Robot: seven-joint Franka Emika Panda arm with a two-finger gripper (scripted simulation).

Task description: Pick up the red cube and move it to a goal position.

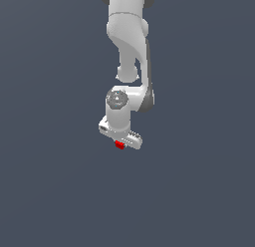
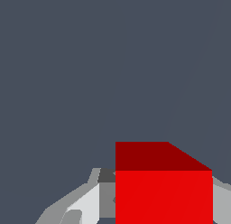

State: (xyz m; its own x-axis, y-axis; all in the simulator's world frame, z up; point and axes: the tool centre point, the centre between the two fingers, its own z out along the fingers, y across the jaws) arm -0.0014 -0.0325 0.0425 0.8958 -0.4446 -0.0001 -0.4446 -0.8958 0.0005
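There, you had the gripper (image 1: 119, 143) clenched on the red cube (image 1: 119, 145), fingers (image 2: 81, 203) flanking it against the plain grey ground (image 1: 50, 181).

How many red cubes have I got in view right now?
1. The red cube sits right under the gripper in the exterior view; the wrist view shows the same cube between the fingers. No other cube shows on the plain grey ground.

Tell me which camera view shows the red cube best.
The wrist view. There the red cube fills much of the picture, two faces plainly lit, with gripper fingers flanking it. In the exterior view the cube is only a tiny red patch peeking from under the white gripper.
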